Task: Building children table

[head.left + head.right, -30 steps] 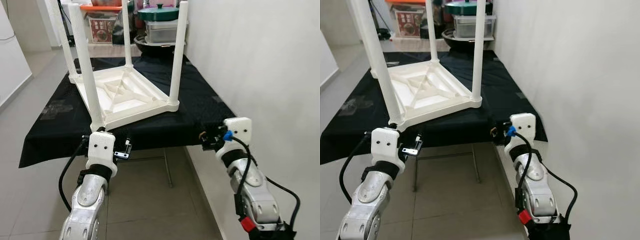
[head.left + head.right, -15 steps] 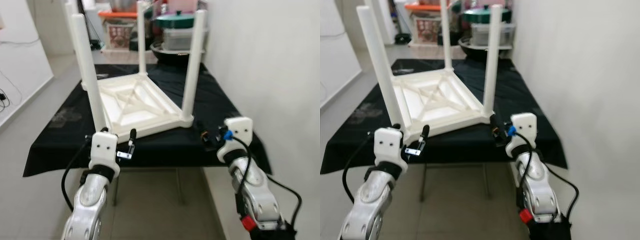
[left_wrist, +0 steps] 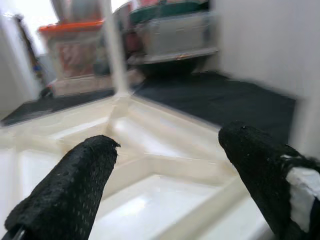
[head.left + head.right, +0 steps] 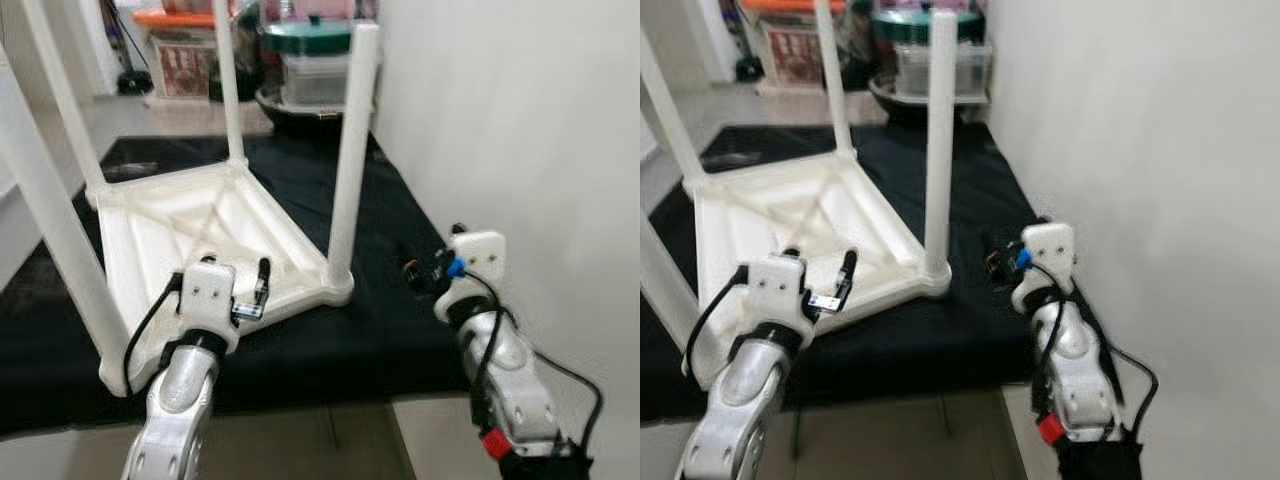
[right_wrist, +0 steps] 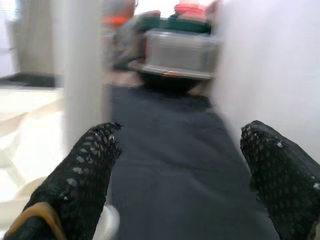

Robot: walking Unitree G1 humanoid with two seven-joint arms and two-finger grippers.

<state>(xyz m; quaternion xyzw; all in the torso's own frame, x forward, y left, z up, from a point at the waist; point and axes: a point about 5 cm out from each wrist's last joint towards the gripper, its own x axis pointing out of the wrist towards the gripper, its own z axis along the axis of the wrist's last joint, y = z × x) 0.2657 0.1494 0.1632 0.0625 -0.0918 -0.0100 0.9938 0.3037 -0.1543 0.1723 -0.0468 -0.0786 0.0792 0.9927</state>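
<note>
Left gripper (image 3: 165, 165) fingers spread wide, holding nothing, hovering over the ribbed underside of the white plastic children's table (image 4: 200, 240), upside down at 11 o'clock on the black cloth (image 4: 400, 220), round legs up. Right gripper (image 5: 175, 170) also wide open and empty, over cloth beside the near-right leg (image 4: 345, 160).

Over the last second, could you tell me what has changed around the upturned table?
The robot has stepped closer: both tools, left and right, now reach over the black cloth, the left over the white table. Neither has gripped anything. The table stays upturned, legs up.
</note>
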